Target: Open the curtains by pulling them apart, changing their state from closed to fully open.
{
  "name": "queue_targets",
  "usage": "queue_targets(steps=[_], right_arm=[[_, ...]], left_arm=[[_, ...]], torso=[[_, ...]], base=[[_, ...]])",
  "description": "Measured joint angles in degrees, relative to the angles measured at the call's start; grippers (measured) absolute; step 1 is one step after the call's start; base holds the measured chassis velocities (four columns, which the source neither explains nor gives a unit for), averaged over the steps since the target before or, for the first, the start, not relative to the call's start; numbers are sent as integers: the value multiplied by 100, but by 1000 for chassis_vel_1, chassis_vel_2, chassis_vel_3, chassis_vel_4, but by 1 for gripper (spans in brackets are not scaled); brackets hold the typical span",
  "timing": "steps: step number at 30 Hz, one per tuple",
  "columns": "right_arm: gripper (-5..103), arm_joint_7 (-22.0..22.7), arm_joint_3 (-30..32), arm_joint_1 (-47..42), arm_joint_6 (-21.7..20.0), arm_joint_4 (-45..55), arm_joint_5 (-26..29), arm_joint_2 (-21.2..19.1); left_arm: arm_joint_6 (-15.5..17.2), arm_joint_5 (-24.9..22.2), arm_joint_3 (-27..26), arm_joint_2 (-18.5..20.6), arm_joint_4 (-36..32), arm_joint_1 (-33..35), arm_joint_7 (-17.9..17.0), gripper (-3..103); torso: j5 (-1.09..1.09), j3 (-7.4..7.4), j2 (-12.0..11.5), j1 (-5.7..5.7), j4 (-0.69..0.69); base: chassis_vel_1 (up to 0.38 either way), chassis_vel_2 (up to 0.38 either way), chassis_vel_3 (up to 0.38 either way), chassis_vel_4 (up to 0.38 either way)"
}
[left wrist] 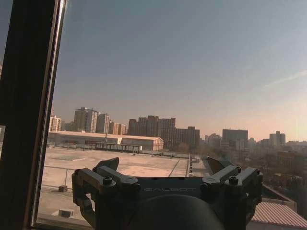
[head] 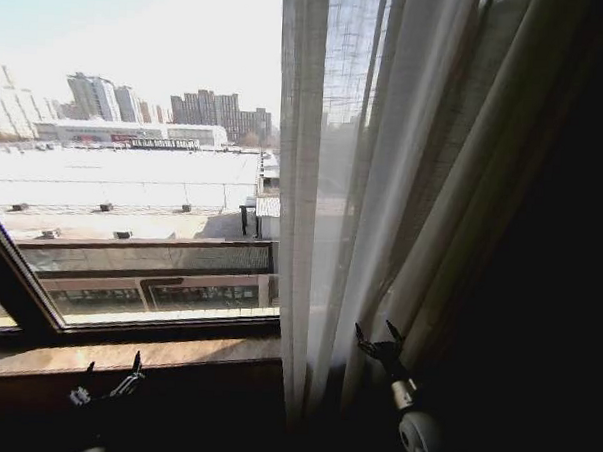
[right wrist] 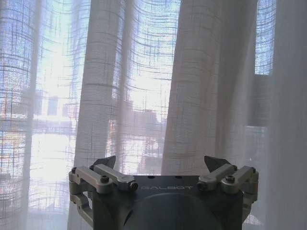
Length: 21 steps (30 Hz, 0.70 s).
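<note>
The sheer white curtains (head: 383, 190) hang bunched in pleats over the right half of the window, their edge near the middle of the head view. Left of that edge the glass is bare. My right gripper (head: 380, 337) is open, raised close in front of the curtain folds low down, with nothing between its fingers. The right wrist view looks straight at the pleated curtains (right wrist: 192, 86) past the open right gripper (right wrist: 163, 160). My left gripper (head: 110, 373) is open low by the sill, facing bare glass. In the left wrist view the left gripper (left wrist: 165, 165) points at the city outside.
A black window frame (head: 9, 283) slants at the lower left, and its dark bar (left wrist: 29, 115) stands upright in the left wrist view. A brown window sill (head: 176, 353) runs below the glass. The far right of the head view is dark.
</note>
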Motion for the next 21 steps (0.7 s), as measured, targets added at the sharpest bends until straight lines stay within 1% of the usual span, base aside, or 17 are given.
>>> queue_targets(steps=[1, 4, 8, 12, 14, 16, 21], right_arm=[[100, -12, -6, 17, 54, -34, 1, 9], [100, -33, -29, 62, 174, -92, -14, 24], [100, -30, -48, 103, 261, -111, -18, 25], [100, -115, -60, 126, 380, -125, -4, 25], [100, -188, -62, 127, 427, -137, 0, 28], [100, -310, -46, 126, 442, -164, -100, 32], [100, -401, -45, 108, 448, -172, -165, 45]], left_arm=[[0, 0, 0, 0, 0, 0, 0, 100], [0, 0, -1, 0, 0, 0, 0, 100], [0, 0, -4, 2, 0, 0, -9, 100], [0, 0, -5, 2, 0, 0, -11, 100], [0, 0, -3, 1, 0, 0, -11, 100], [0, 0, 1, -1, 0, 0, -8, 100], [0, 0, 4, -2, -1, 0, 1, 100]], torso=[[3, 0, 0, 0, 1], [2, 0, 0, 0, 0], [-2, 0, 0, -1, 1], [-3, -1, 1, -1, 1], [0, 0, 0, 0, 1], [8, 1, -1, 1, 0], [3, 1, -1, 3, -1]], base=[[383, 335, -351, -339], [348, 321, -370, -327], [238, 220, -230, -224], [81, 53, -37, -98], [0, 0, 0, 0], [4, -31, 25, 21], [-39, -45, 55, 40]])
